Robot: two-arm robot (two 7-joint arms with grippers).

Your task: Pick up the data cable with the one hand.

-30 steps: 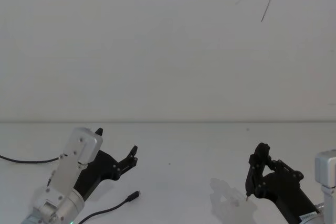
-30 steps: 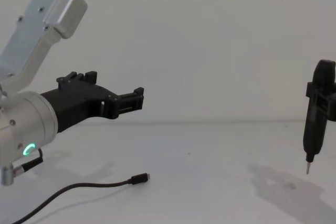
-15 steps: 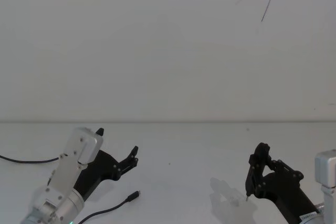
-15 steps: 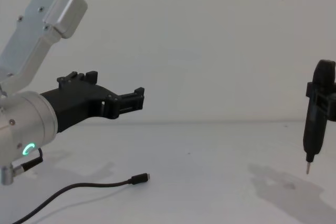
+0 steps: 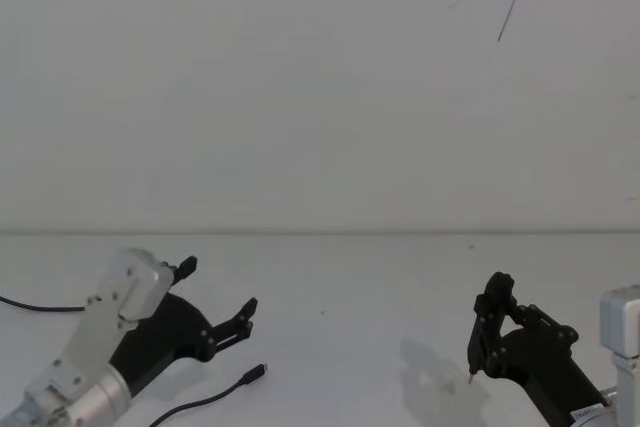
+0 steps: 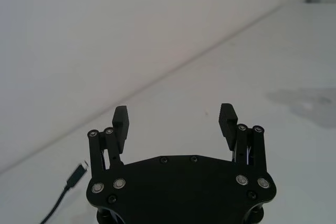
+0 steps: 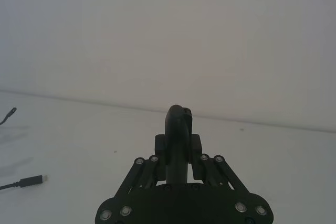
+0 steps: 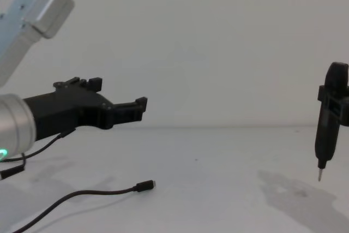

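The data cable (image 5: 215, 395) lies on the white table, its small plug (image 5: 258, 372) with a silvery tip pointing to the right. The plug also shows in the chest view (image 8: 146, 185) and in both wrist views (image 6: 79, 171) (image 7: 34, 180). My left gripper (image 5: 215, 290) hovers open above and just behind the plug, apart from it, with nothing between its fingers (image 6: 120, 115). From the chest it reaches in from the left (image 8: 118, 93). My right gripper (image 5: 492, 325) stays at the right, shut on a black pen-shaped tool (image 8: 325, 135) whose metal tip points down.
Another stretch of black cord (image 5: 40, 305) runs along the table at the far left. A pale wall (image 5: 320, 87) rises behind the table's back edge. White tabletop (image 8: 218, 189) stretches between the two arms.
My left arm has drawn back toward me and to the left, and its gripper sits lower over the table. The cable and the right arm have not moved.
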